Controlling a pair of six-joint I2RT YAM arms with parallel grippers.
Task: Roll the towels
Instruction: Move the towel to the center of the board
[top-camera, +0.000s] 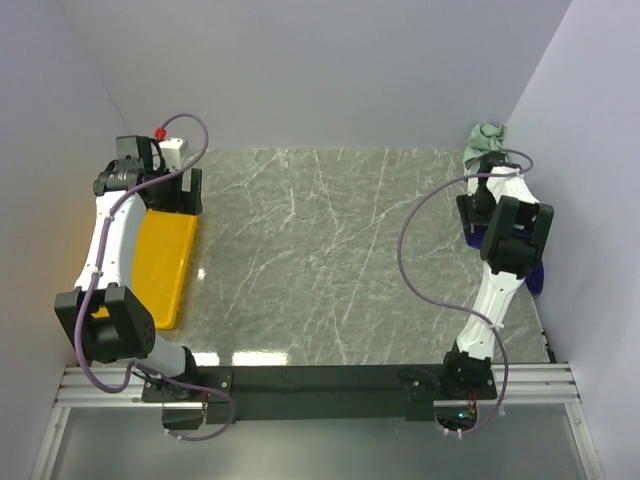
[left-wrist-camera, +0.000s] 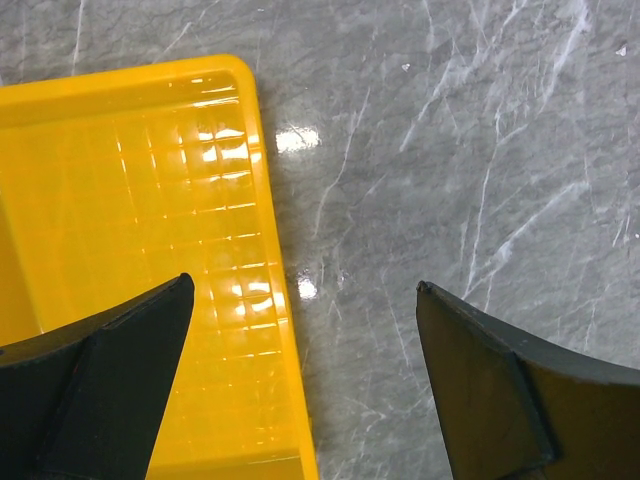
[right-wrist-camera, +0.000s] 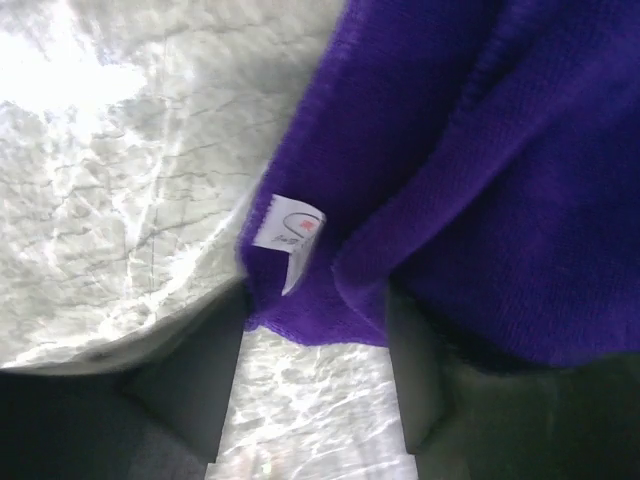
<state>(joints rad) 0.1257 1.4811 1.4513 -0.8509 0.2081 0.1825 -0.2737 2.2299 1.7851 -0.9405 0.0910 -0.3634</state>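
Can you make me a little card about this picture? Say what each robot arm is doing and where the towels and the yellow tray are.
left end effector: open, holding nothing, over the rim of the yellow tray
yellow tray: on the left side of the table
right end effector: fingers either side of a corner of the purple towel; can't tell if it's gripping
purple towel: bunched at the table's right edge, white label showing
mint green towel: crumpled in the far right corner
towels rolled: none

Grey marble table (top-camera: 320, 250): yellow tray (top-camera: 165, 265) at left edge, purple towel (right-wrist-camera: 480, 150) right side, mint towel (top-camera: 487, 140) far-right corner.
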